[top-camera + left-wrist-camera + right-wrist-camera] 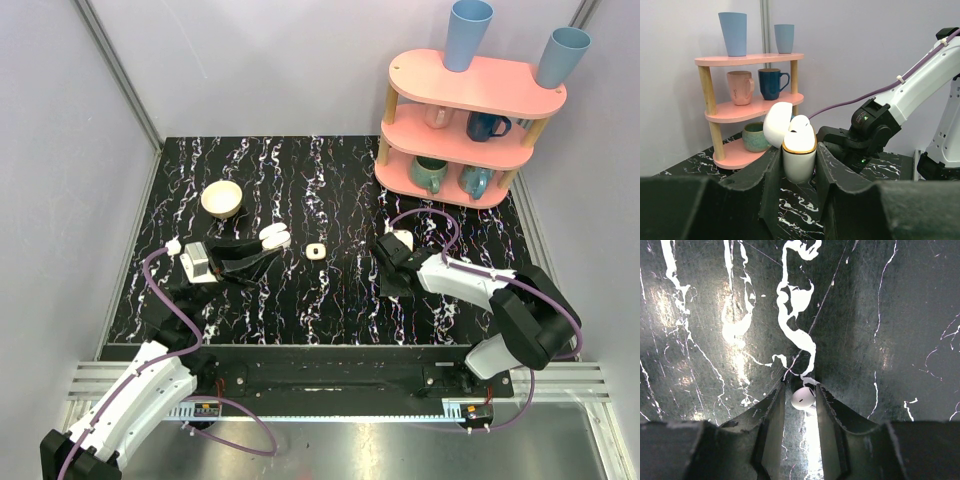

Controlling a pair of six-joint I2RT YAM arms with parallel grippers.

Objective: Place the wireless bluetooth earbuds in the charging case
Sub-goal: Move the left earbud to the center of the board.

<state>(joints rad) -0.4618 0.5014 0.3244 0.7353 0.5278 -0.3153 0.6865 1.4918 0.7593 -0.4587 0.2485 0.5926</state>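
Black stone veined with white makes up the tabletop (330, 310). In the overhead view a pale bowl (222, 198) stands toward 10 o'clock. Just below it, at 9 o'clock from the middle, the left hand (258, 255) reaches in with its fingers pointing toward 2 o'clock. It is closed tight on the charging case (799, 162), one finger pressed to each side. The left wrist view shows the case held upright, its lid (776, 125) tipped back toward 11 o'clock. A rounded white earbud (800, 126) is sitting in the open mouth.

Near the middle of the tabletop, just off the case at 4 o'clock, lies a small white square piece (317, 250) with a dark centre. It lies apart from both hands.

At 3 o'clock from the middle the right hand (800, 392) is down at the surface. Its fingers are drawn in narrow around a second earbud (803, 398), which lies on the stone between the tips. The grip looks closed on it, though contact with the finger at its 9 o'clock side is hard to confirm.

At 1 o'clock, in the far corner, stands a pink tiered shelf (470, 110). It has two blue tumblers (468, 35) on top and mugs (487, 126) on the lower tiers.
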